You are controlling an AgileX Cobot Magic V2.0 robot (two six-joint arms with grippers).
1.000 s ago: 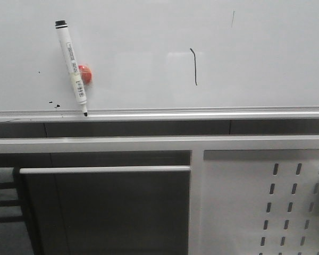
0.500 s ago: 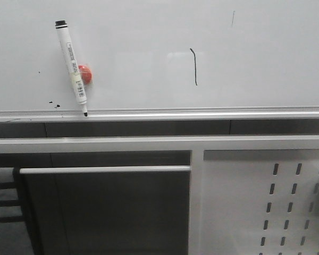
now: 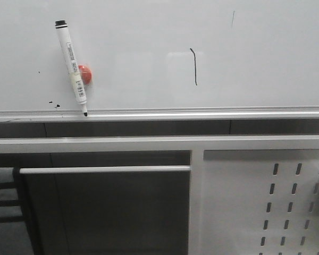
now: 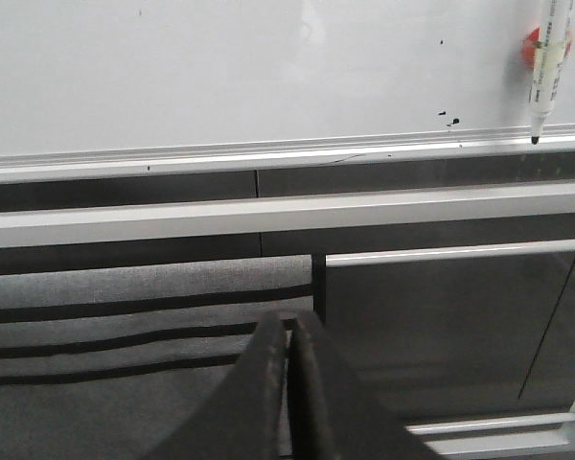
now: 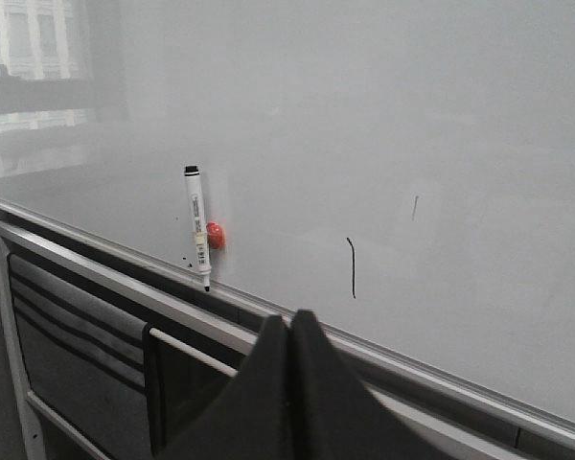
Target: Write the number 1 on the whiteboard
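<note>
Whiteboard (image 3: 149,32) bears number 1 (image 3: 194,67); marker (image 3: 72,66) seemingly rail-propped.

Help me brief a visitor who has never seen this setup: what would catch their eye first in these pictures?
First the number 1, a thin black stroke near the middle of the whiteboard. Next the white marker on the board's left part, tilted, its tip down on the silver rail, with a red magnet beside it. In the wrist views the left gripper and right gripper are both shut and hold nothing.
</note>
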